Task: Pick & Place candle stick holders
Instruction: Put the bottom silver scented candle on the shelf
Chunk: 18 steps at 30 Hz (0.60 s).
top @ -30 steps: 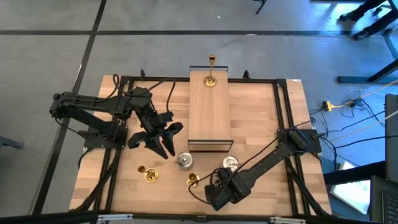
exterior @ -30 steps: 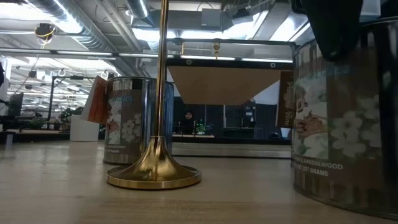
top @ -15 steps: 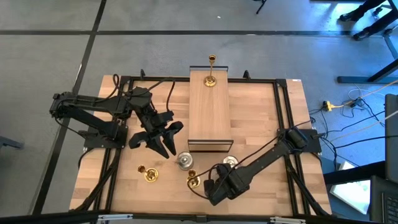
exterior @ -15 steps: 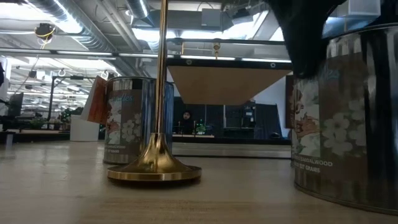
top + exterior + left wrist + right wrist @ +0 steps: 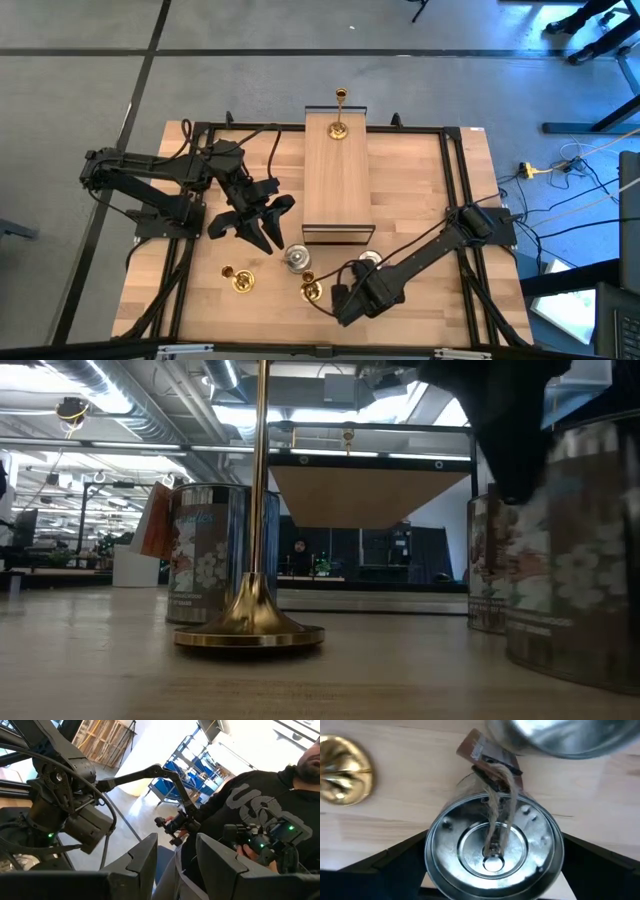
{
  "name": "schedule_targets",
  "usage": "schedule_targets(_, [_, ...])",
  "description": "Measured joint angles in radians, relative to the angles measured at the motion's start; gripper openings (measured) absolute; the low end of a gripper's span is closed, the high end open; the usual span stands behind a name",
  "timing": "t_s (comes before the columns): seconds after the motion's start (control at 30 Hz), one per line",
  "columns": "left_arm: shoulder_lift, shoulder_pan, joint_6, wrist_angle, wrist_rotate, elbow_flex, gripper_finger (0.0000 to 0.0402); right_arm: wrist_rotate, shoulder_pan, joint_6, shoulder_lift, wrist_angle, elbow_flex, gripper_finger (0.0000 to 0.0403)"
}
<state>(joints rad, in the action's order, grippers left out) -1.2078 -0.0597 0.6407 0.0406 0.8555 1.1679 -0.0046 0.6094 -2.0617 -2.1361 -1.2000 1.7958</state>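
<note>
My right gripper (image 5: 345, 298) is near the table's near edge, open around a squat silver holder (image 5: 492, 855) with a twine loop and a tag. The arm hides this holder in the high view; the low view shows it blurred at the right (image 5: 580, 580). Two more silver holders (image 5: 296, 258) (image 5: 370, 259) stand on their bases on the table. Two brass holders (image 5: 237, 278) (image 5: 310, 290) stand nearby, and a third (image 5: 338, 128) stands on the wooden box (image 5: 338, 190). My left gripper (image 5: 255, 228) is open and empty above the table, left of the box. My right gripper has the silver holder's round side wall (image 5: 432, 865) between its two fingers (image 5: 385, 875), one on each side, coming from above and pointing down. The holder stays upright, lid up. Its bottom is on the table.
The tall wooden box stands in the table's middle, reaching to the far edge. A black frame (image 5: 455, 170) runs round the tabletop. A person holding controllers shows beyond the table in the left wrist view (image 5: 260, 810).
My right gripper has gone a little toward the table's far edge with the silver holder between its fingers. In the low view the holder has shifted rightward and blurred, uncovering the silver holder behind it.
</note>
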Motion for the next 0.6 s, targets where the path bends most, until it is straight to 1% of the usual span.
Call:
schedule_targets(0.17, [0.000,0.000,0.000,0.000,0.000,0.000,0.0131,-0.042,0.005,-0.014,0.000,-0.008,0.000,0.0399])
schedule_targets(0.6, [0.000,0.000,-0.005,0.000,0.000,0.000,0.0131,-0.075,0.068,-0.120,0.000,-0.050,0.000,0.0399])
